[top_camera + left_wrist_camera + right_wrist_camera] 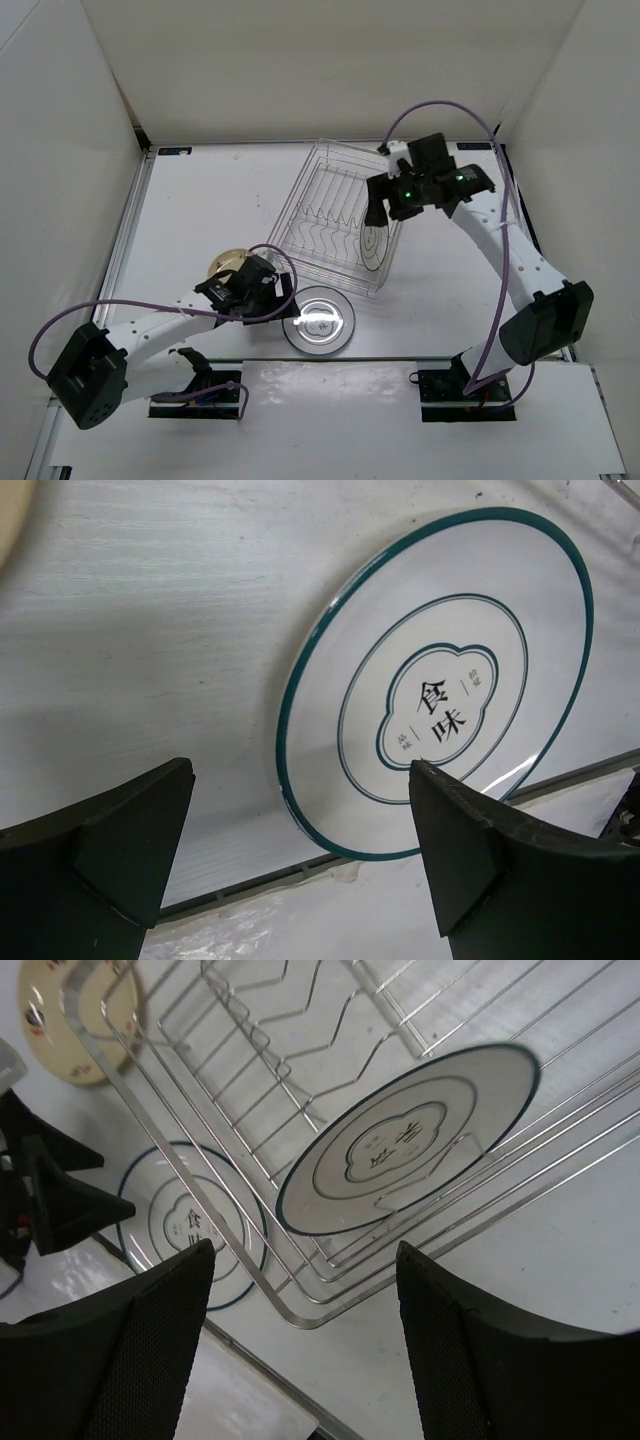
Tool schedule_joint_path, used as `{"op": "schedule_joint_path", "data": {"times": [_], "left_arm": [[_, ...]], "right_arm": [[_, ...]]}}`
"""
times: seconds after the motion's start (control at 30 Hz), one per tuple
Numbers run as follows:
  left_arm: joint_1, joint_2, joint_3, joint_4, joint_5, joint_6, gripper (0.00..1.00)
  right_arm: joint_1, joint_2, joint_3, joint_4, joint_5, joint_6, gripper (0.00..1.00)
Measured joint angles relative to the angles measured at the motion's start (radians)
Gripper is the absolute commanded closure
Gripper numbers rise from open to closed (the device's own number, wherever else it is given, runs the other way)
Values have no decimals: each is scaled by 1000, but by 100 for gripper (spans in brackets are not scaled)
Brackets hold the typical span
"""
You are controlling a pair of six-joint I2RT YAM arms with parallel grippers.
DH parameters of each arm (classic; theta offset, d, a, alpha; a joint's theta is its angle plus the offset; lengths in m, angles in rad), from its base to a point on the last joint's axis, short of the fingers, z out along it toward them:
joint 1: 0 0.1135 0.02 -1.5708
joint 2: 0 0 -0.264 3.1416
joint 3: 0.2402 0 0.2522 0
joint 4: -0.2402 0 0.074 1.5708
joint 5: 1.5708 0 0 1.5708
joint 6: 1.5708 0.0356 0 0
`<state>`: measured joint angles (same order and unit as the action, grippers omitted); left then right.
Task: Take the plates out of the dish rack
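The wire dish rack [335, 210] stands mid-table. One green-rimmed white plate [374, 245] leans in its near right end, seen through the wires in the right wrist view [410, 1150]. My right gripper [380, 215] hovers above that plate, open and empty [305, 1340]. A second green-rimmed white plate [320, 321] lies flat on the table in front of the rack, and fills the left wrist view [440, 680]. My left gripper [275, 298] is just left of it, open with nothing between its fingers [300, 860]. A tan plate [226, 265] lies behind the left wrist, partly hidden.
White walls enclose the table on three sides. A raised white panel [330, 400] covers the near edge between the arm bases. A purple cable [440, 105] loops over the right arm by the rack's far corner.
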<state>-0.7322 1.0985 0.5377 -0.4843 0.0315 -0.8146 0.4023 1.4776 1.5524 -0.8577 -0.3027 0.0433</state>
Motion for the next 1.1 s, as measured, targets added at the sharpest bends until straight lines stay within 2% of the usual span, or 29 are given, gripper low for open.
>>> {"op": "schedule_joint_path", "data": {"times": [0.27,0.6,0.73,0.9,1.1], "left_arm": [[-120,72,-2,53,-108,-51,0],[-138,34,23,15,-208,-18,0],[-138,-2,23,-18,-235,-5,0],[-138,-58,19,-43,-261,3,0],[-138,-104,19,-79,-287,13,0]], "right_arm": [[163,53,-130,27,266,47,20],[128,36,-173,101,538,148,24],[55,106,-103,76,557,195,24],[-33,274,-88,65,496,224,24],[-65,409,-88,42,401,233,49]]}}
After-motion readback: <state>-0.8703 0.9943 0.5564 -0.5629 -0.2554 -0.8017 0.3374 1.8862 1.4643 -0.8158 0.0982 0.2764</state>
